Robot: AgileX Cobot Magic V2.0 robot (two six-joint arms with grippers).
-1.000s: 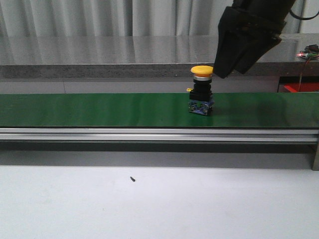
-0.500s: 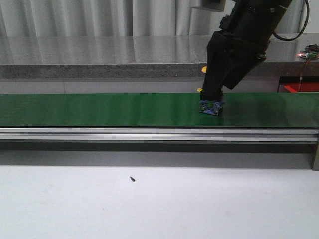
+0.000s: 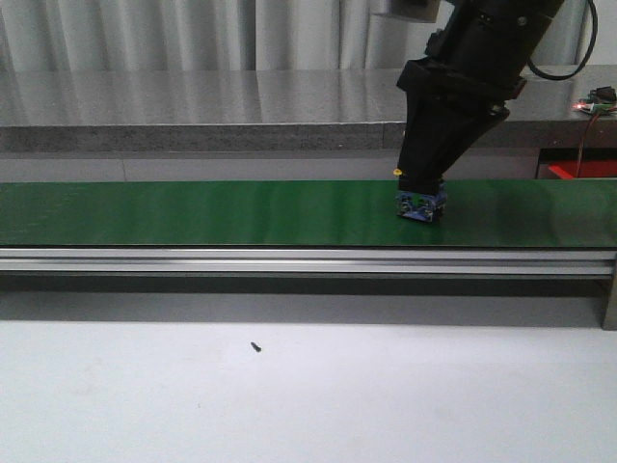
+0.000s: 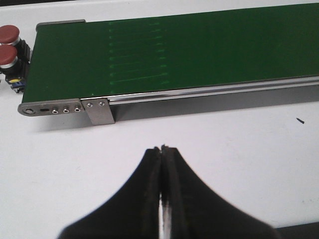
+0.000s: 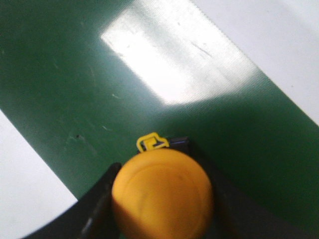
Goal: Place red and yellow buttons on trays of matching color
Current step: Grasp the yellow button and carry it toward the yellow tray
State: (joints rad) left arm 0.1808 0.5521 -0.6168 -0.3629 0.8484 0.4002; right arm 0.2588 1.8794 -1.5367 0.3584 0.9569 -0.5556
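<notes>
In the front view the right gripper (image 3: 422, 188) reaches down from the upper right onto the green conveyor belt (image 3: 193, 212), its black body hiding most of the yellow button (image 3: 420, 204); only the button's blue base and a small yellow tab at the side show beneath the fingers, and that base rests on the belt right of its middle. The belt runs across the view on a silver rail (image 3: 289, 260), the white table (image 3: 308, 386) lies in front of it with a tiny dark speck (image 3: 256, 346) on it, and a grey stone counter stands behind. From the left wrist, the left gripper (image 4: 162, 154) hangs over the bare table with its two dark fingers pressed together at the tips (nothing lies between them); beyond it is the belt's end with its metal bracket (image 4: 98, 110), and just past that end two red buttons (image 4: 8, 46) stand side by side, touching or nearly so. From the right wrist, the button's round yellow cap (image 5: 162, 194) fills the space between the right gripper's black fingers (image 5: 99, 204), which flank it closely on both sides over the green belt; the fingers appear to press the cap's sides, though the exact contact is hidden beneath its rim, and a bright glare patch lies on the belt beyond it.
</notes>
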